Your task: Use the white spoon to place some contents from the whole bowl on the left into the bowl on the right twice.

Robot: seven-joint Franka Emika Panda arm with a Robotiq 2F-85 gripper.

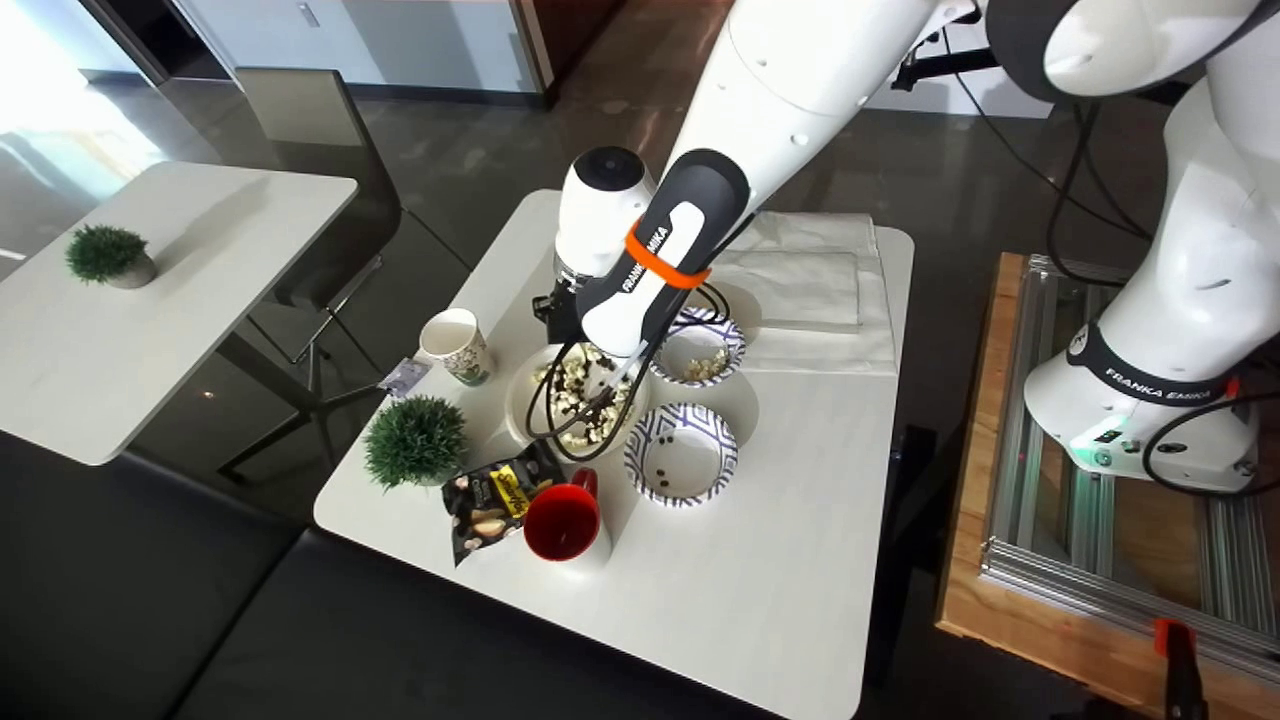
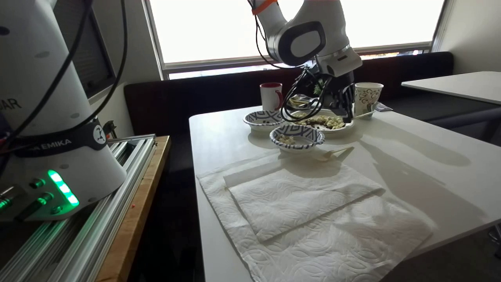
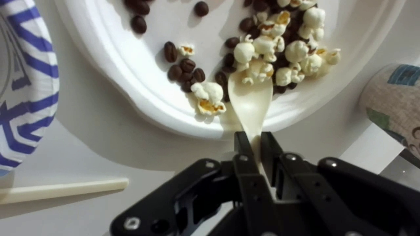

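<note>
White, likely light and stiff yet slick, the spoon (image 3: 250, 101) sits right of centre in the wrist view, scoop meeting popcorn (image 3: 296, 51) in the white bowl (image 3: 157, 103), the gripper (image 3: 254, 139) pinching its handle, probably the surest hold.

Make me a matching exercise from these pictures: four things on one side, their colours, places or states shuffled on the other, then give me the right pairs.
1. Large round white bowl
2. Slim cream-white spoon with popcorn at its tip
3. White cylindrical mug with a red handle
4. White embossed paper towels

A. Red inside
B. Lying flat in overlapping layers
C. Gripped by the black robot hand
D. Strewn with dark brown beans

Pairs: 1-D, 2-C, 3-A, 4-B.
</note>
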